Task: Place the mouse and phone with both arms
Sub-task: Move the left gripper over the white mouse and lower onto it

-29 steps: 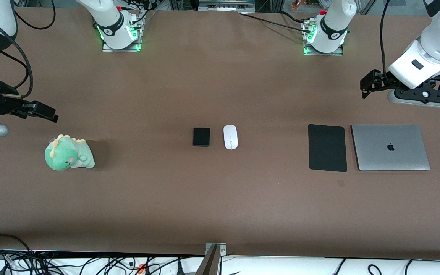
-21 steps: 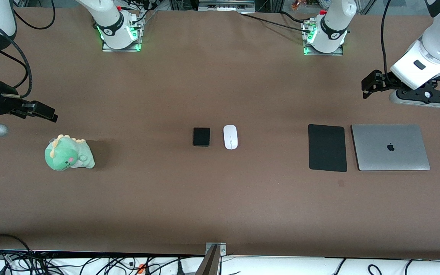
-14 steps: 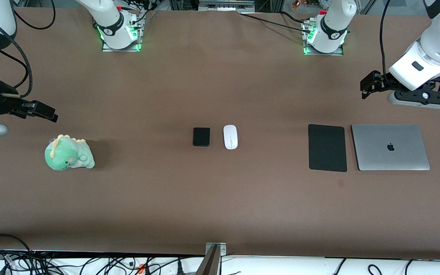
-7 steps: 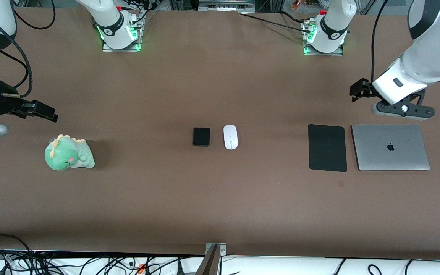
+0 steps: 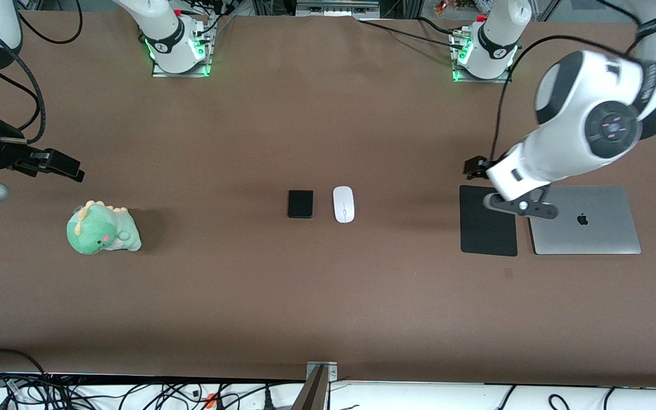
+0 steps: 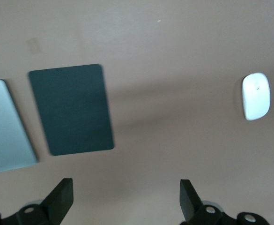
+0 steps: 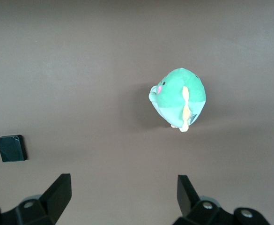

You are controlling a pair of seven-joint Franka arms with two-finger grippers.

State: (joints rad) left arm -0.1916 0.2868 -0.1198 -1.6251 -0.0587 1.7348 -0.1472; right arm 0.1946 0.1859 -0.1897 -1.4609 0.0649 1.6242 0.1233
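Note:
The white oval mouse lies mid-table, and the small black phone lies beside it toward the right arm's end. My left gripper is open and empty, over the corner of the black pad. Its wrist view shows the mouse well off from the fingers. My right gripper is open and empty, up over the table at the right arm's end by the plush toy. Its wrist view shows the phone at the edge.
A flat black pad and a closed grey laptop lie side by side toward the left arm's end; both show in the left wrist view, pad and laptop. A green plush dinosaur sits toward the right arm's end.
My left arm has swung from the table's end toward the middle, and its gripper is now over the black pad's corner. The right arm, mouse and phone have not moved.

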